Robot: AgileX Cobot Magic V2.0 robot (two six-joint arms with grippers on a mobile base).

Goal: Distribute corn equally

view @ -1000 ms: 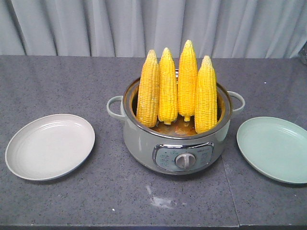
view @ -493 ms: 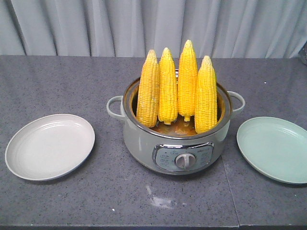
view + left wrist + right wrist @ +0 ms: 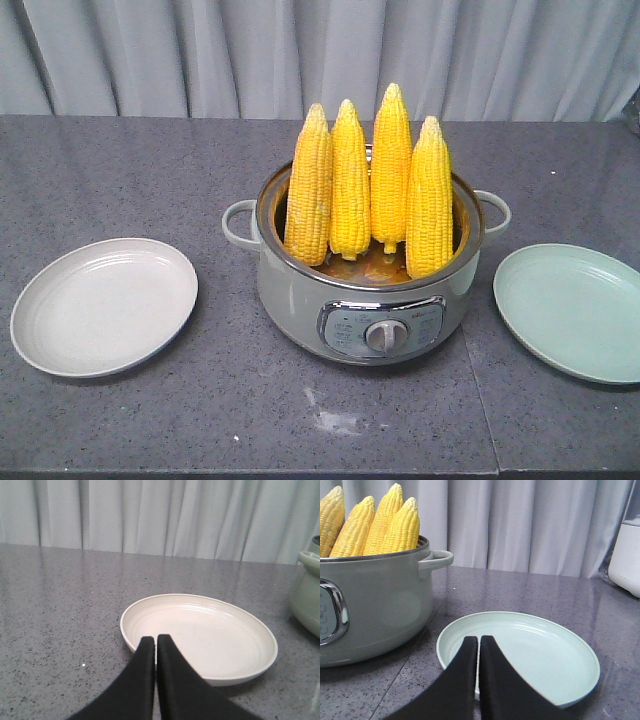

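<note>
Several yellow corn cobs stand upright, tips up, inside a pale green electric pot at the table's middle; their tops also show in the right wrist view as corn. A white plate lies left of the pot and a mint green plate lies right of it, both bare. My left gripper is shut with nothing in it, its tips short of the near rim of the white plate. My right gripper is shut and holds nothing, short of the green plate.
The pot has two side handles and a front control panel with a knob. A grey curtain hangs behind the dark speckled table. A white appliance stands at the far right.
</note>
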